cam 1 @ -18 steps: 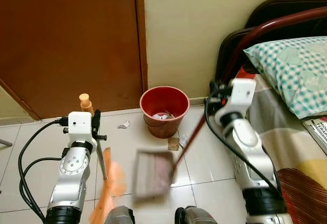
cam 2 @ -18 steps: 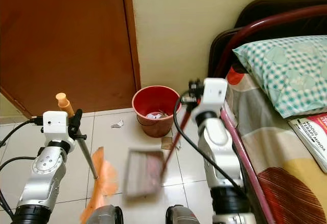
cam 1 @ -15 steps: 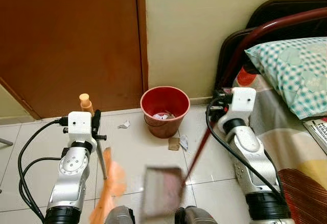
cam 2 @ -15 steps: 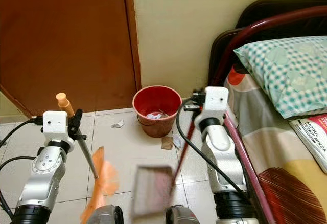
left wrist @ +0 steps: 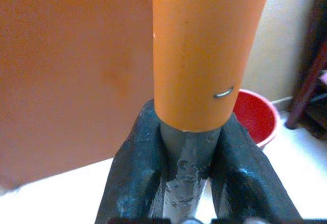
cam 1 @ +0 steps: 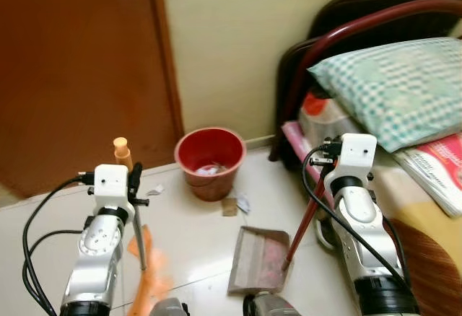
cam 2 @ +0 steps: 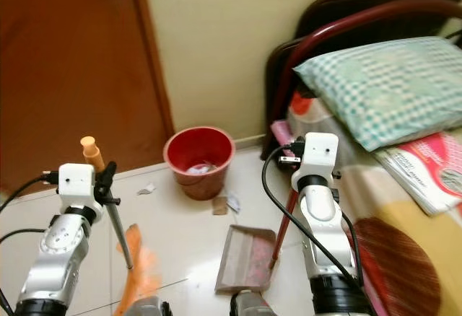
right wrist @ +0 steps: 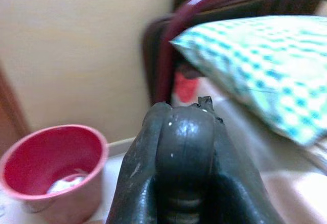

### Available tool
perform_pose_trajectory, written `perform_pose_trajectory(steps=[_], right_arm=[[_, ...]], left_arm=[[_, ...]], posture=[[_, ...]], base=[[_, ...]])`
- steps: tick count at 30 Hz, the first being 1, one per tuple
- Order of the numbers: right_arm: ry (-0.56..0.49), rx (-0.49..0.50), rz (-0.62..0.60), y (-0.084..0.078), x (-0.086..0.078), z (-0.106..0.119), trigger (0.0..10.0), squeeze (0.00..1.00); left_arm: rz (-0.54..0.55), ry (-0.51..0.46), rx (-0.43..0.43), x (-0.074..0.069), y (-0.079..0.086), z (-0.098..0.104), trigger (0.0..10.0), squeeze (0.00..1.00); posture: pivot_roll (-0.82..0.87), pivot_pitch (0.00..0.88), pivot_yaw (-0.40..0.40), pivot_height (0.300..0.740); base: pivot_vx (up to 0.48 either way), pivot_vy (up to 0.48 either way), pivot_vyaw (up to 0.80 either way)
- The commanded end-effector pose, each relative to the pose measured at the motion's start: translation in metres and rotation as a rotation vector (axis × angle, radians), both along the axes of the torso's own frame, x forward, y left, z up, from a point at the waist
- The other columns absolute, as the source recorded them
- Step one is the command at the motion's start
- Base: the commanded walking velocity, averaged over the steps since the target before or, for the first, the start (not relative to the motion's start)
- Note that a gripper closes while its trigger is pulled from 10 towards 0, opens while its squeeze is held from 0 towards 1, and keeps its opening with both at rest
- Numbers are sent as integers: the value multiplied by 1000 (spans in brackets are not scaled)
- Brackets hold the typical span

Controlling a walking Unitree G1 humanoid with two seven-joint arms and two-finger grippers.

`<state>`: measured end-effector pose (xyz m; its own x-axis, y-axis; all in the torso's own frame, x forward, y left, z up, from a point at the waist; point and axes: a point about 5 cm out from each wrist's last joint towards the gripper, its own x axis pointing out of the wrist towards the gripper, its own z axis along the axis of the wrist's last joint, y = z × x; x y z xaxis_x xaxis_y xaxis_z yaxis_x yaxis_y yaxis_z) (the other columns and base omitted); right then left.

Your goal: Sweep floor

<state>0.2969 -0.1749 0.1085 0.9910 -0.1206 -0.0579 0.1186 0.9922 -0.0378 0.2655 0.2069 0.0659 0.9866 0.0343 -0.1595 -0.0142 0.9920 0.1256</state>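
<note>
The left gripper (left wrist: 186, 180) has its rubbery black fingers (left wrist: 134, 173) clamped on the broom (cam 1: 137, 240), round orange cap above. The right gripper (right wrist: 183, 157) pinches the dark-red rod of the flat dustpan (cam 1: 256, 260) resting on glossy tile floor (cam 1: 195, 233) below, near the red plastic bucket (cam 1: 210, 161).

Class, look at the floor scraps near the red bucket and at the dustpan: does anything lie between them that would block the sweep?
Nothing visible does. The paper scraps lie on bare tile just in front of the red bucket, and the dustpan, held by the right gripper, sits just nearer the robot. The left gripper holds the broom.
</note>
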Motion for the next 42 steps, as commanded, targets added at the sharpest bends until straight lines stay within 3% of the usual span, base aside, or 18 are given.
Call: perform_pose_trajectory(steps=[1,19,28,34,35,42], right_arm=[[-12,-14,-24,-5,0,3,10000,0],[-22,-42,-4,3,9,6,10000,0],[-45,-73,25,8,16,14,10000,0],[-62,-90,58,17,20,16,10000,0],[-80,-132,79,24,24,19,10000,0],[-130,-184,123,36,39,31,10000,0]], left_arm=[[-38,-22,-29,2,-8,5,10000,0],[-28,-28,-28,4,-8,11,10000,0],[27,-19,9,0,-4,11,10000,0],[57,-12,18,-1,1,10,10000,0],[64,-11,26,-2,2,11,10000,0],[70,-7,36,-6,2,12,10000,0]], posture=[[14,91,-15,740],[9,118,-17,740],[7,134,-17,740],[14,137,-21,740],[24,140,-20,740],[50,156,-23,740]], base=[[334,0,-481],[333,0,-27],[0,0,0],[0,0,0],[0,0,0],[0,0,0]])
